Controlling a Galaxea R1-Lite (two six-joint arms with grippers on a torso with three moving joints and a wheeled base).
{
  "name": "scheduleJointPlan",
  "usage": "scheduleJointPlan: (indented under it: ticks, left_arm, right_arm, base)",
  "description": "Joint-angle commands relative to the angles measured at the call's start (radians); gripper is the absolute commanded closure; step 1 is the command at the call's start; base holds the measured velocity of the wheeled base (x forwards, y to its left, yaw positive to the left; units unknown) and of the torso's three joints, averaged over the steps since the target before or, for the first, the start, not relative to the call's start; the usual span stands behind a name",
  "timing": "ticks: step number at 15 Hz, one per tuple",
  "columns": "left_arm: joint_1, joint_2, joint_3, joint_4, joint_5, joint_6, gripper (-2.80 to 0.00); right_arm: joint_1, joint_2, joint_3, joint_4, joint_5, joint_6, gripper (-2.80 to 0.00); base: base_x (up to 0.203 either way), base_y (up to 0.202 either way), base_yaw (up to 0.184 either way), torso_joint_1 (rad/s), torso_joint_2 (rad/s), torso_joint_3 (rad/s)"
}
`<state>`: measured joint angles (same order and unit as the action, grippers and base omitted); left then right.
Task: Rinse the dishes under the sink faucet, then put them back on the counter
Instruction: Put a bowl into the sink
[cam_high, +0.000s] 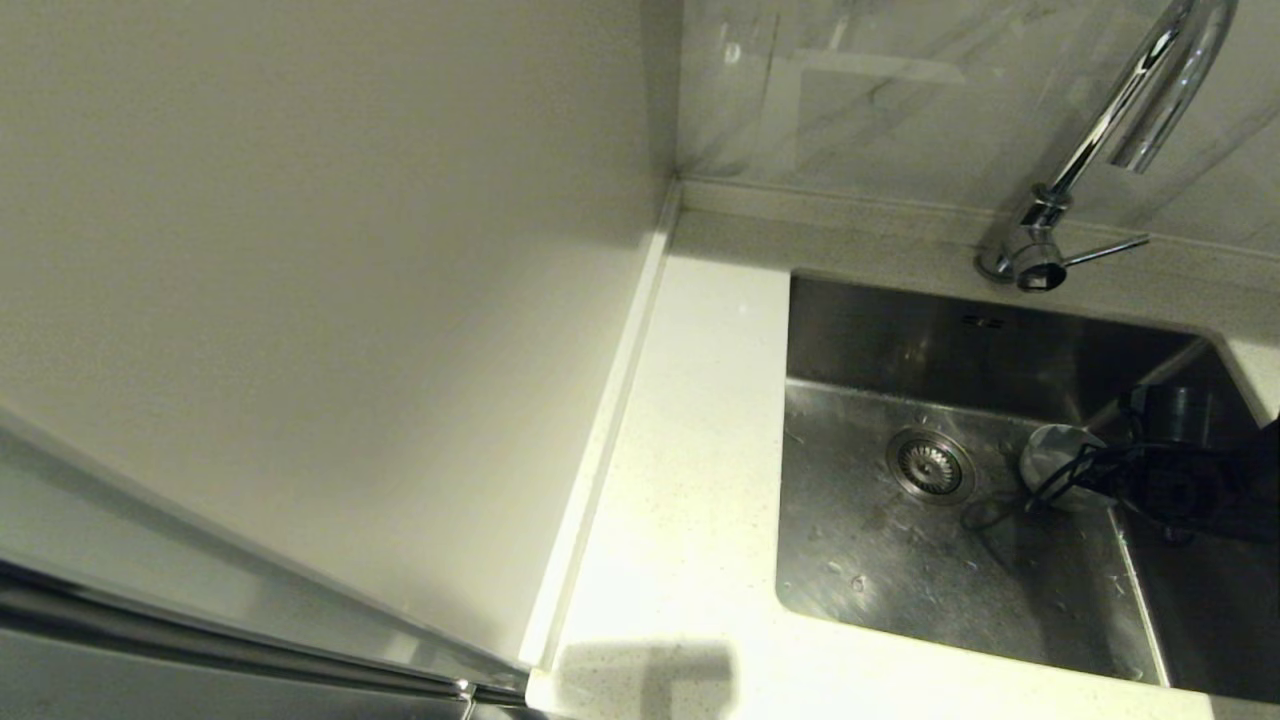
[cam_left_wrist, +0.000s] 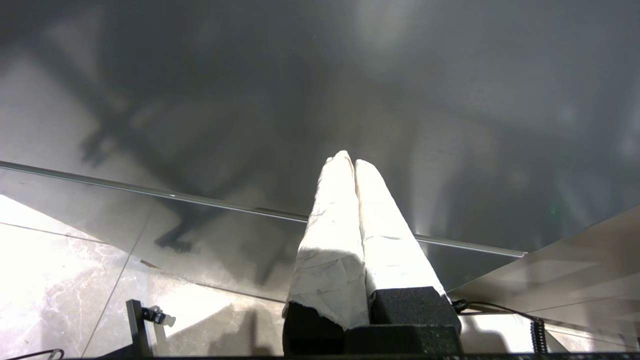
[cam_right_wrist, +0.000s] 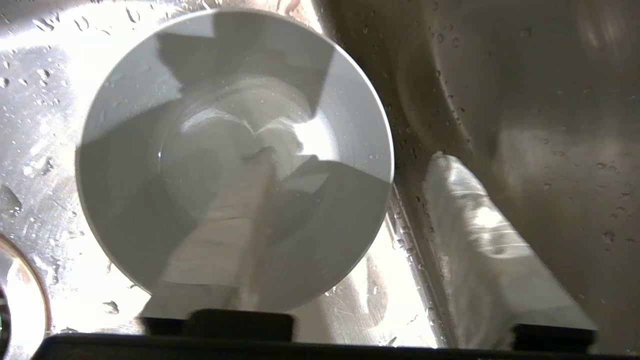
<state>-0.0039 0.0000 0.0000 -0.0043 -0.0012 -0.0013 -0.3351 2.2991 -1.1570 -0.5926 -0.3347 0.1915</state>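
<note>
in the sink's right-hand half, beside the inner wall: the work sits here, all of it low in the basin.
sink (cam_high: 860, 560): brushed steel, wet with droplets; round drain strainer (cam_high: 930, 465) near the middle of the floor.
bowl (cam_right_wrist: 235, 155): small, light blue-grey, standing upright on the sink floor, mouth facing up, just right of the strainer and close against the basin's right wall. in the head view it shows as a pale round (cam_high: 1050, 452) half hidden by the arm.
long axis: none to speak of; the bowl is round, so its rim offers the same hold from any side.
right gripper (cam_right_wrist: 350, 170): fingers spread wide and holding nothing; one finger lies over the bowl's inside, the other outside the rim, next to the sink wall. the near rim stands between them.
key relation: the bowl lies directly below and ahead of the right gripper, rim already straddled; a pinch would close across the rim's wall. whether either finger touches the bowl i cannot tell.
left gripper (cam_left_wrist: 352, 162): fingers pressed together, empty, parked away from the sink over a dark glossy panel; the right arm is plainly the nearer.
faucet (cam_high: 1120, 130): chrome gooseneck at the sink's back edge, lever out to the side; no water seen running.
counter (cam_high: 690, 430): white speckled strip left of the sink, no dishes on it in view.
judgement: the bowl looks just set down or about to be gripped.
</note>
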Motion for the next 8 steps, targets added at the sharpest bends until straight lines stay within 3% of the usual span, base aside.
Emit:
scheduleJointPlan:
  ticks: [1,5,8]
  left_arm:
    - [-0.001,0.0,0.002,0.0,0.0,0.0,0.0]
    - [0.0,0.0,0.003,0.0,0.0,0.0,0.0]
    - [0.0,0.0,0.003,0.0,0.0,0.0,0.0]
  right_arm:
    - [-0.001,-0.022,0.005,-0.004,-0.003,0.001,-2.8]
    - [-0.012,-0.195,0.033,0.026,-0.006,-0.011,-2.8]
    - [-0.03,-0.442,0.072,0.173,-0.006,-0.025,-2.8]
  base:
    - [0.0,0.0,0.0,0.0,0.0,0.0]
    - [0.0,0.0,0.0,0.0,0.0,0.0]
    - [0.0,0.0,0.0,0.0,0.0,0.0]
